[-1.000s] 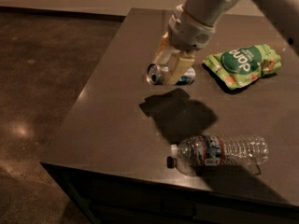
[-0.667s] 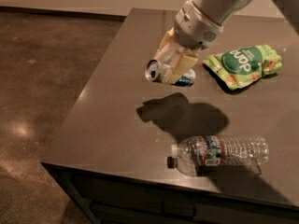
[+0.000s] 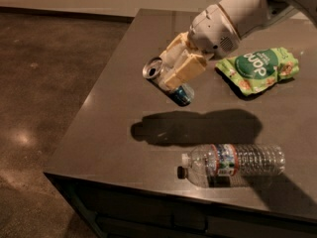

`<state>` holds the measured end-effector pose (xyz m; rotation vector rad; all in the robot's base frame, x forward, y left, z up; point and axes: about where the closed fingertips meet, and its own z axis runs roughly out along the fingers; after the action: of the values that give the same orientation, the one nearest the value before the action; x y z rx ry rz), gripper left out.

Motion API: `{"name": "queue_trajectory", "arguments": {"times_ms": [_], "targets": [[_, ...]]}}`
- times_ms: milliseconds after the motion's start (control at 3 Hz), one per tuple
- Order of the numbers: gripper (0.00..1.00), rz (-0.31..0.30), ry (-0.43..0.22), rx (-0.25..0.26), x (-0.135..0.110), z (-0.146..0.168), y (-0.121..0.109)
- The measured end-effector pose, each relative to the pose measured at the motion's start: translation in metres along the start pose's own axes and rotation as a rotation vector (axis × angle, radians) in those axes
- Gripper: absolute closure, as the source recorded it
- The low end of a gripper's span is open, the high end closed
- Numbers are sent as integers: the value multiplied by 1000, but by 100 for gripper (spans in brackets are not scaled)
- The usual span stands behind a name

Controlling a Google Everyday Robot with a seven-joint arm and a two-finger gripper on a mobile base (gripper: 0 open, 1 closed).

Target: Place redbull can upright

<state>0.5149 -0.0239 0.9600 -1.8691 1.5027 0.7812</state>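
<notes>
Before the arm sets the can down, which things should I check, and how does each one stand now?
1. Grip: the gripper is closed on the can: ok.
2. Can upright: not ok; it is tilted, top toward the left.
3. Can off the table: ok; its shadow lies apart from it.
4. Landing spot beneath the can: ok, only shadow there.
5. Bottle: lying near the front edge, apart from the can: ok.
6. Bag: to the right, apart: ok.

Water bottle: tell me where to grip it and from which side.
Grip the water bottle across its labelled middle, from above: it lies on its side on the table, cap left, long flanks exposed. The tool, shut on the tilted redbull can, is above the table behind it.
</notes>
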Motion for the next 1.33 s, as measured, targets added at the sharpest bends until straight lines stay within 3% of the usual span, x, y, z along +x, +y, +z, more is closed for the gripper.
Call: {"name": "queue_trajectory", "arguments": {"times_ms": [667, 1333], "targets": [[100, 107, -226, 29, -20, 7, 0], [100, 151, -318, 116, -17, 20, -5]]}}
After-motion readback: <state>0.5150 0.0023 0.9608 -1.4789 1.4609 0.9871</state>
